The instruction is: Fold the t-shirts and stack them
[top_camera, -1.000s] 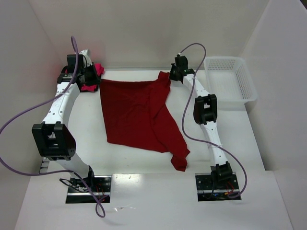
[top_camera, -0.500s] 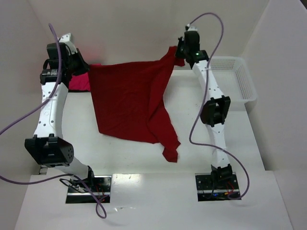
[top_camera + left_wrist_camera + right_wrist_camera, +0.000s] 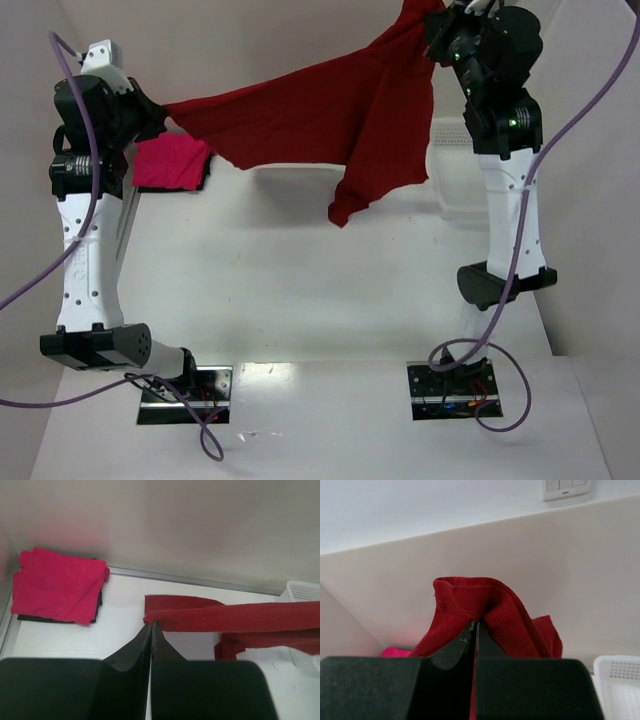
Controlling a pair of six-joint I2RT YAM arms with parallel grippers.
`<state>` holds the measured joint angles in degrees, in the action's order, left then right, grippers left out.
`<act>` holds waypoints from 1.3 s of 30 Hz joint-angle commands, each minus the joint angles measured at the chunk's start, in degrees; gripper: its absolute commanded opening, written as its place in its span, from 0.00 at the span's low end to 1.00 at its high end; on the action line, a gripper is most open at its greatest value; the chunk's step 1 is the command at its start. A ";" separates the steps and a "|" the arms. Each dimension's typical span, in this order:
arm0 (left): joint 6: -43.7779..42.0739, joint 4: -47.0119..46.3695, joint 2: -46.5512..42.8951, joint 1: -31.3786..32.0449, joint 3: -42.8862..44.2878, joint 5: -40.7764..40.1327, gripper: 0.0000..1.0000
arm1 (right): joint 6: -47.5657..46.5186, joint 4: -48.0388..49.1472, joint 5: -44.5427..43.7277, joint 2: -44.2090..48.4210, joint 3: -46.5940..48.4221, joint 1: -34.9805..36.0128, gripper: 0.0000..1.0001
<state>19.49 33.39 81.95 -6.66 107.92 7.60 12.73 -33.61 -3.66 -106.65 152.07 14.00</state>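
white table [image 3: 300,300] below; left gripper [image 3: 151,625] and right gripper [image 3: 475,624] each clench the crimson t-shirt [image 3: 320,110], stretched aloft to straighten it for folding.

The crimson t-shirt [image 3: 320,110] hangs stretched in midair; the magenta t-shirt [image 3: 168,163] lies, apparently folded, at far left.

No readable text, label or number shows anywhere.

Three t-shirts in all, one dark crimson t-shirt [image 3: 330,115] across the far side, one magenta-pink t-shirt [image 3: 168,163] far left, one black t-shirt under it, one white mesh basket [image 3: 452,190] far right, two pincers of mine, left pincer [image 3: 151,625], right pincer [image 3: 474,625]
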 commanded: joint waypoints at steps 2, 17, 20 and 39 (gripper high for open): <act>-0.76 -1.04 -4.60 -0.38 1.77 -1.27 0.00 | -2.10 3.45 -3.01 10.22 -11.58 -0.20 0.00; 2.04 -0.69 -19.28 -0.38 -3.85 -4.09 0.00 | -1.57 4.26 -1.79 36.60 -37.64 -0.20 0.00; 2.74 1.67 -21.04 -0.38 -4.56 -2.86 0.00 | -0.70 0.14 -1.79 37.48 -34.58 -0.20 0.00; 4.77 -8.32 2.83 -0.38 -25.65 -5.32 0.00 | 10.03 20.85 2.95 12.20 -74.20 -0.20 0.00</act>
<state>24.27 32.49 81.32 -6.63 81.47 1.74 20.86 -22.79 -1.80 -91.42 77.76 14.00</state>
